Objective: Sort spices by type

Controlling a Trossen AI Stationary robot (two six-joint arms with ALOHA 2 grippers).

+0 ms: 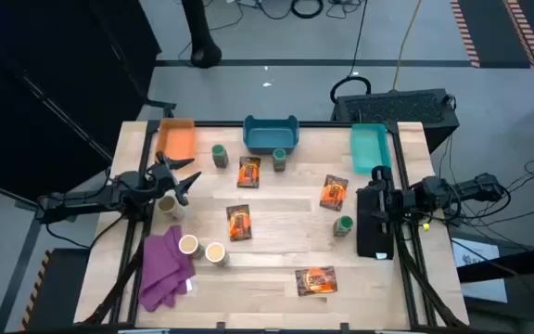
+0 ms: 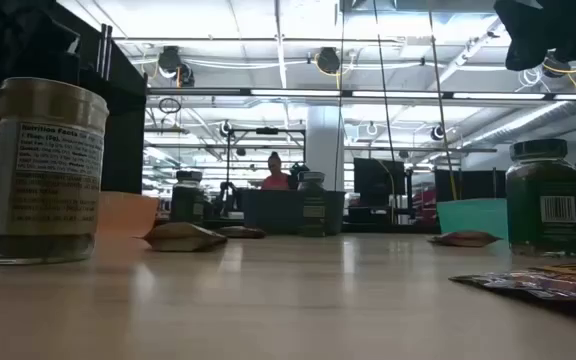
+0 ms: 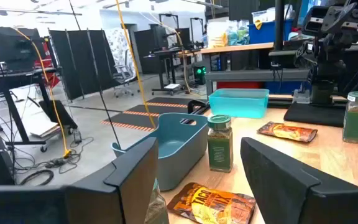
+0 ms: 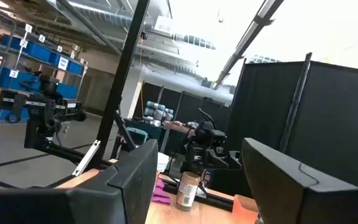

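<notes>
1. Near edge: one flat packet [image 1: 315, 280] lies alone, well apart from both arms. Thin and flat on the wood; fingers could slide over it rather than catch it.
2. Near left: two tan jars [image 1: 202, 249] stand side by side, just beside the purple cloth [image 1: 165, 268]. Reaching for one risks knocking its neighbour or snagging the cloth.
3. Mid table: three more packets [image 1: 238, 222] are scattered, and a green jar [image 1: 343, 224] stands close to the right arm's base. A sweep from that side could topple it.
4. Left gripper [image 1: 178, 178] hovers at the left side, jaws apart, holding nothing; a third tan jar [image 1: 168, 204] stands just beside it and is easily bumped.
5. Right gripper [image 4: 194, 186] is parked at the right edge, fingers spread, empty.
6. Far edge: orange bin [image 1: 176, 139], blue bin [image 1: 271, 134] and teal bin [image 1: 370, 147], all apparently empty. Two green jars [image 1: 219, 155] stand near the blue one, unsorted; types could be mixed.
</notes>
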